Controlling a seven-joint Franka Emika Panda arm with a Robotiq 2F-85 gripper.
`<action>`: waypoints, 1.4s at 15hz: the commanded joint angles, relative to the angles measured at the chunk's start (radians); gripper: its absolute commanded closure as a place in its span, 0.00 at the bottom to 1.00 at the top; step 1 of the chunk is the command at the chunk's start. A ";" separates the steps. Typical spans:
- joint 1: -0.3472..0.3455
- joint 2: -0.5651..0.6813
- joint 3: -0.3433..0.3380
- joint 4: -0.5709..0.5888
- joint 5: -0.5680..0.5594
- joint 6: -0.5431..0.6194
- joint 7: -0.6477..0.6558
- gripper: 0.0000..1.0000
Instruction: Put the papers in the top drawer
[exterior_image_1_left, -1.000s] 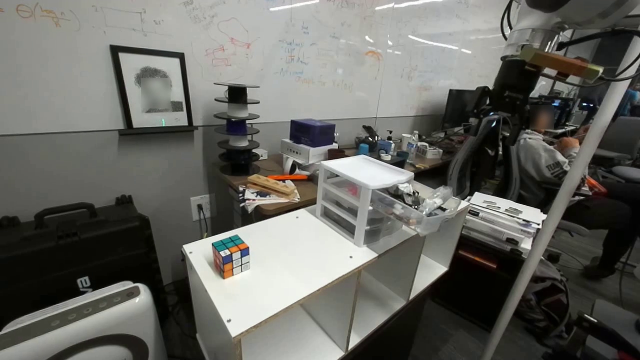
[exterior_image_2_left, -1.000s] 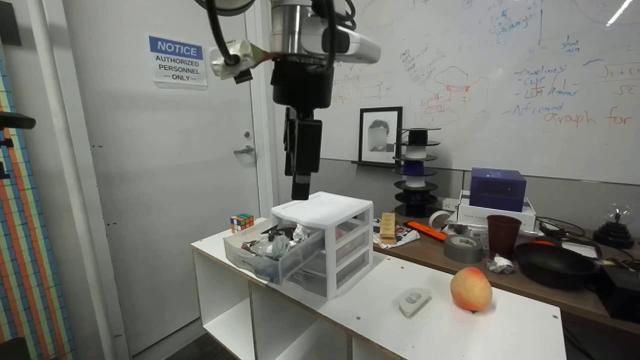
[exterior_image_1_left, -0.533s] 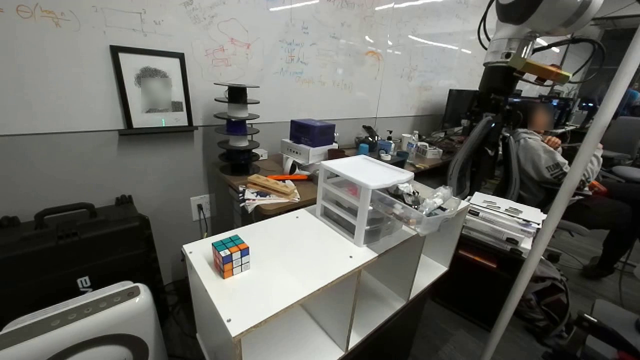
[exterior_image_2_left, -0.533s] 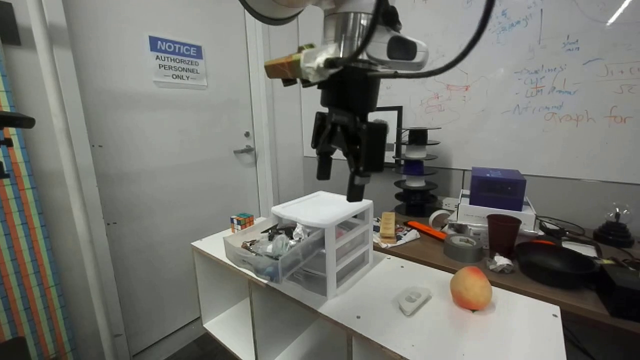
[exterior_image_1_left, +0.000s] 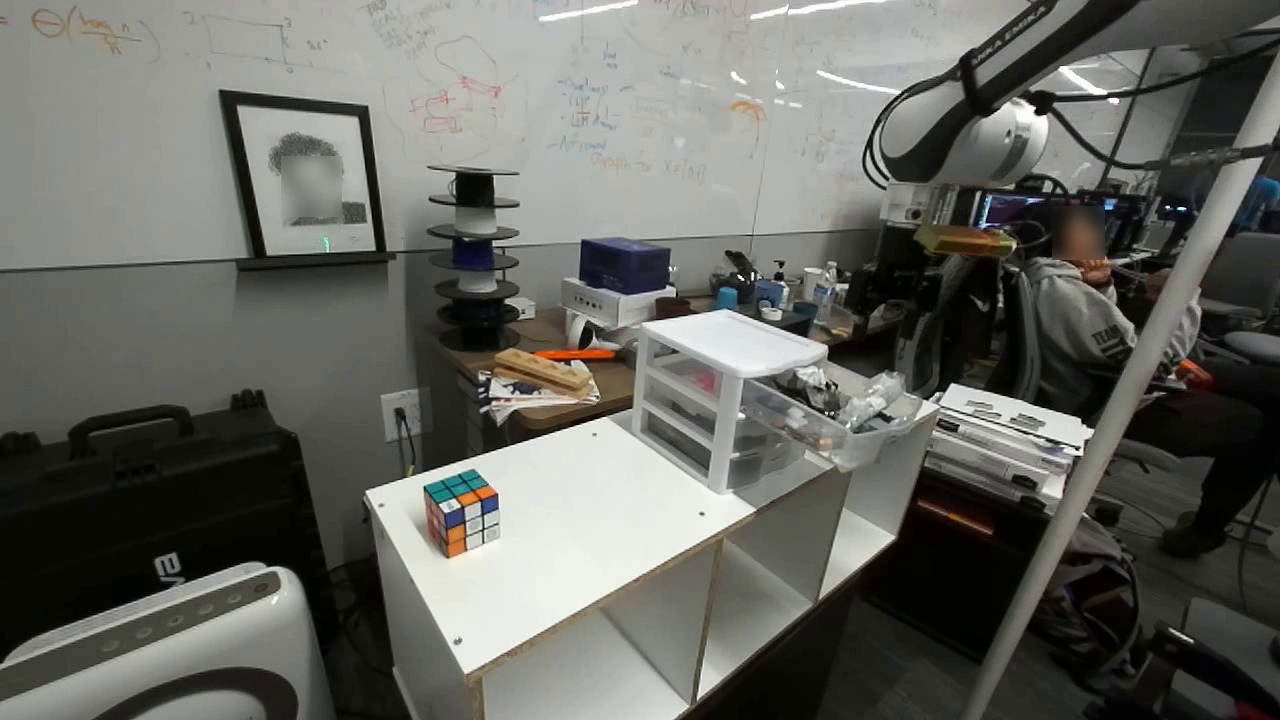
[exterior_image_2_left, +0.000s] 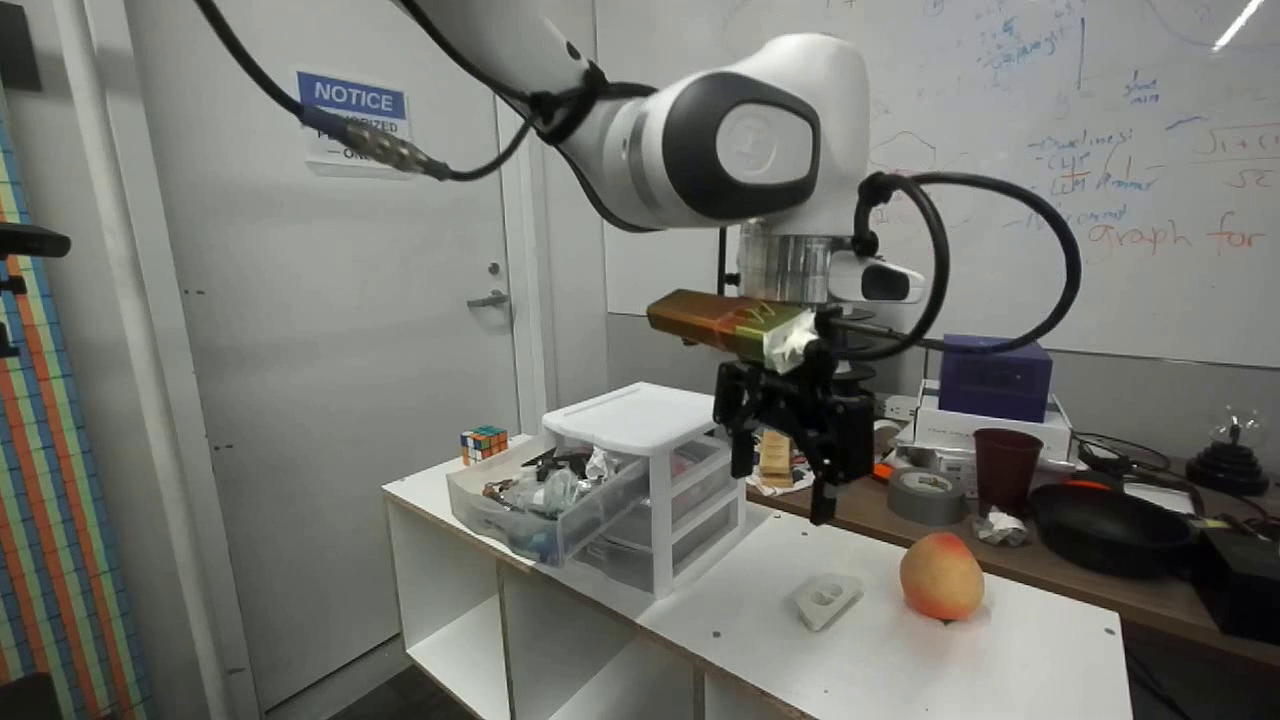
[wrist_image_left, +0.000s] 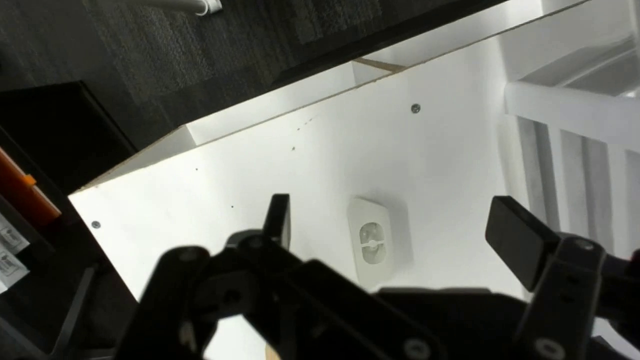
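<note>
Fingers (wrist_image_left: 521, 240) are spread wide above white cubby shelf (wrist_image_left: 445, 155); in wrist view, whitish piece (wrist_image_left: 372, 243) with oval hollow shows between them, apart from both.

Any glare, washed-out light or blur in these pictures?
In both exterior views, light glares off the whiteboard; in an exterior view, the framed portrait has a blurred face; in the wrist view, the white shelf top looks washed out in places, and parts of the gripper look soft.
</note>
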 joint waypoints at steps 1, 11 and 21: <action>-0.012 0.154 0.021 0.171 -0.046 0.042 0.013 0.00; -0.039 0.435 0.051 0.493 -0.060 0.015 0.024 0.00; -0.036 0.570 0.068 0.635 -0.065 -0.051 0.033 0.00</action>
